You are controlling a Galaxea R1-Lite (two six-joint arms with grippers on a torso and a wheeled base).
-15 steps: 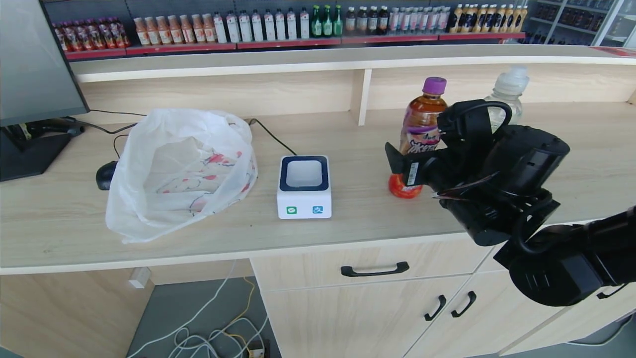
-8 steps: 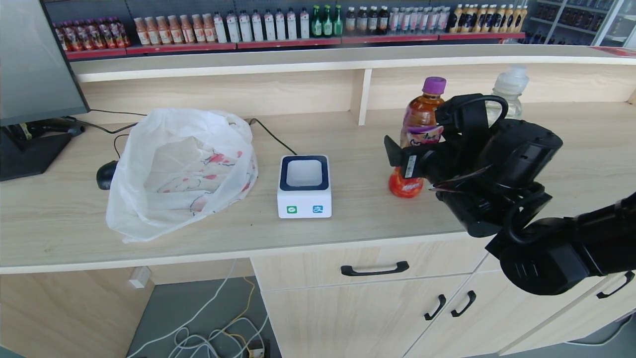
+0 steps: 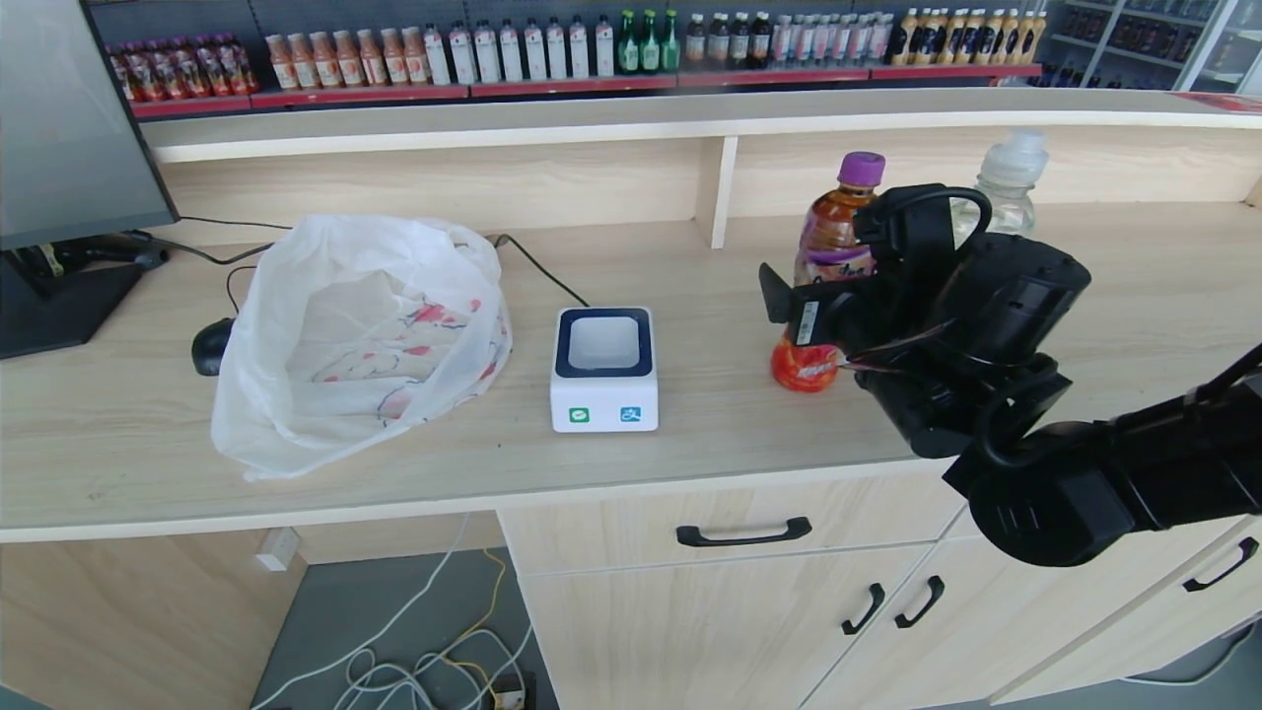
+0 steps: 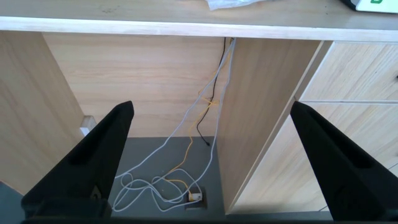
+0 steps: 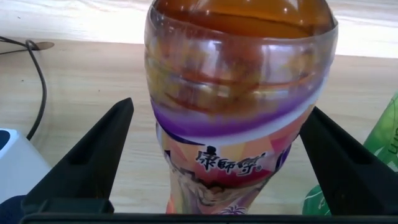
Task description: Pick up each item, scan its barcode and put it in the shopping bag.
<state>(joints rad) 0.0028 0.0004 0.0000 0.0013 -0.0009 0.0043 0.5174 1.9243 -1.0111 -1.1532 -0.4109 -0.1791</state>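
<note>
Where the head view looks down on the bench (image 3: 690, 444), an upright tea bottle (image 3: 836, 222) stands toward its right end, long axis vertical, between the spread fingers of the right claw (image 3: 826, 296), ungripped. Left wrist view: the left claw (image 4: 211, 109) hangs wide open and empty below the bench's front edge. Right wrist view: the bottle is dead ahead, with a finger clear on either side.

The right gripper (image 3: 818, 288) is advancing away from the counter's front edge, towards the tea bottle (image 3: 836, 229). Its spread fingers are sliding further along both sides of the bottle.
</note>
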